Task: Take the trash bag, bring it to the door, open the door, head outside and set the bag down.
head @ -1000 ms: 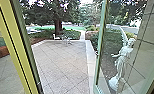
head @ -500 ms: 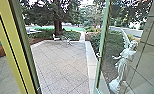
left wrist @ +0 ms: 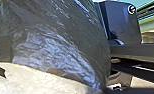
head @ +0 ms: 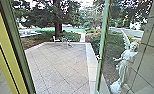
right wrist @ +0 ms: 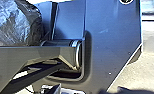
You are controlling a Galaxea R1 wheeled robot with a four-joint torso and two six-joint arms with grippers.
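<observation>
Trash bag [left wrist: 58, 45] close to the robot, doorway open ahead: pickup, carry and door-opening look done; going out and setting down remain.
The bag is dark, glossy and bulging, pale light on its creases; whether either gripper is open, closed or gripping it cannot be told. Glass door [head: 102, 50] right of centre in the head view, paved yard [head: 60, 67] lower middle, white statue [head: 125, 65] lower right, tree [head: 58, 28] upper left of centre.

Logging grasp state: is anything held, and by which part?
Can't tell: the trash bag shows large in the left wrist view, but any hold point is unclear.
</observation>
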